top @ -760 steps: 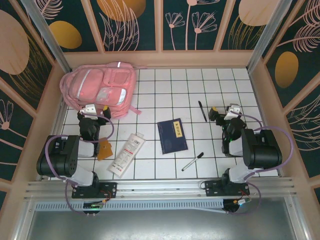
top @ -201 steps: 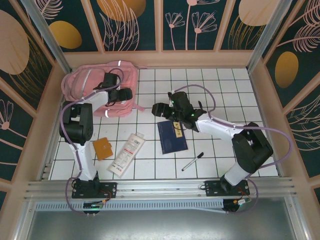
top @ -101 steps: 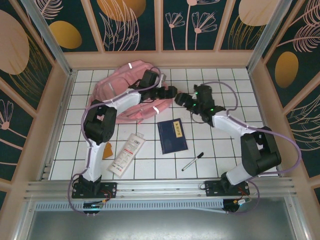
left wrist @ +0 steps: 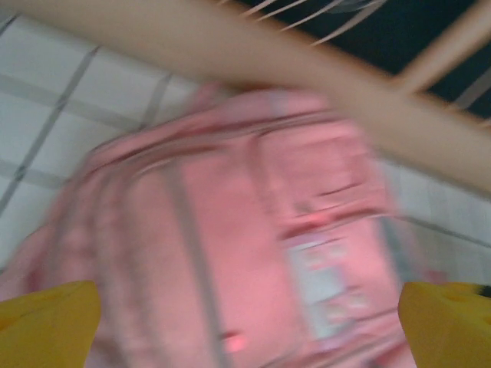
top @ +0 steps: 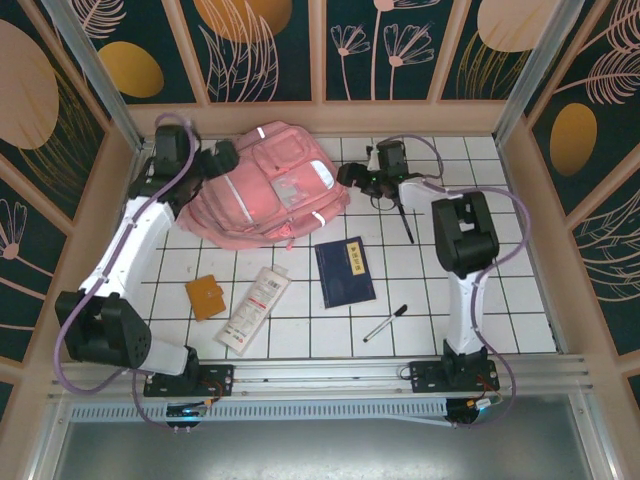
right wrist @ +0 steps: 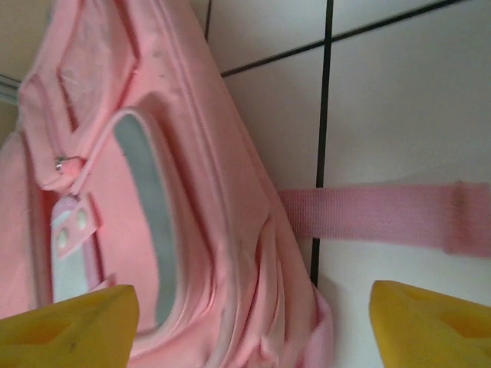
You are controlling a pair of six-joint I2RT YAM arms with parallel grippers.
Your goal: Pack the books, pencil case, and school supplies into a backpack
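At the back of the table: backpack (top: pixel 265 190) being positioned, nothing packed yet.
My left gripper (top: pixel 222 157) hangs spread wide and empty at its left; my right gripper (top: pixel 347 176), well open, holds nothing. Since a second ago the bag has slid toward centre. Next I must open its zip; book (top: pixel 345 271) and pencil case (top: pixel 253 308) wait nearer me.

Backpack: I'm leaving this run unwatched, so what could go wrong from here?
1. The backpack shows no open mouth, so nothing can go in yet.
2. Its loose strap lies by the open right gripper and could snag.
3. A pen lies close by the right arm and might get swept away.
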